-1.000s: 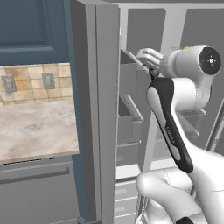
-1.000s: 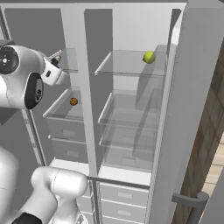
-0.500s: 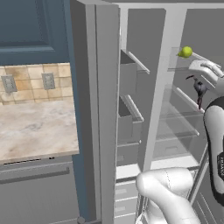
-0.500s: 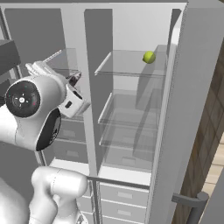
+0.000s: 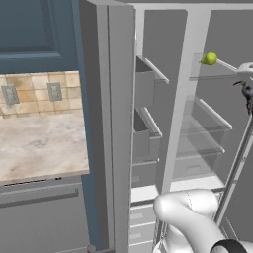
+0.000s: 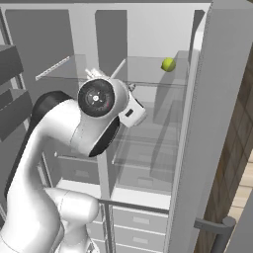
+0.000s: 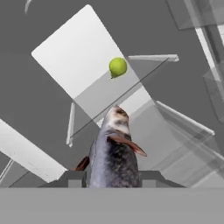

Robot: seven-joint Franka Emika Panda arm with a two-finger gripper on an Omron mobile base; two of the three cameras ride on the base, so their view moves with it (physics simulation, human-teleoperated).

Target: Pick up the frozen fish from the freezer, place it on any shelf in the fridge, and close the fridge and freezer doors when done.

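Note:
My gripper (image 7: 113,178) is shut on the frozen fish (image 7: 114,151), a grey fish with a mottled head and brown fins that stick out to the sides. In the left base view the gripper (image 5: 245,93) hangs at the right edge, in front of the fridge (image 5: 222,29), just below the top glass shelf (image 5: 217,75). A lower shelf (image 5: 207,127) lies under it. The freezer (image 5: 144,99), with its grey bins, is to the left. Both doors stand open: the freezer door (image 5: 106,123) and the fridge door (image 6: 217,123).
A yellow-green fruit (image 5: 211,59) (image 6: 168,64) (image 7: 117,67) rests on the top shelf (image 6: 148,74), up and beyond the fish. A stone counter (image 5: 39,143) and a dark blue cabinet (image 5: 34,29) lie left of the freezer door. My arm (image 6: 96,113) hides part of the divider in the right base view.
The arm has swung from the freezer side across to the fridge side, carrying the fish. The gripper has stayed shut on it.

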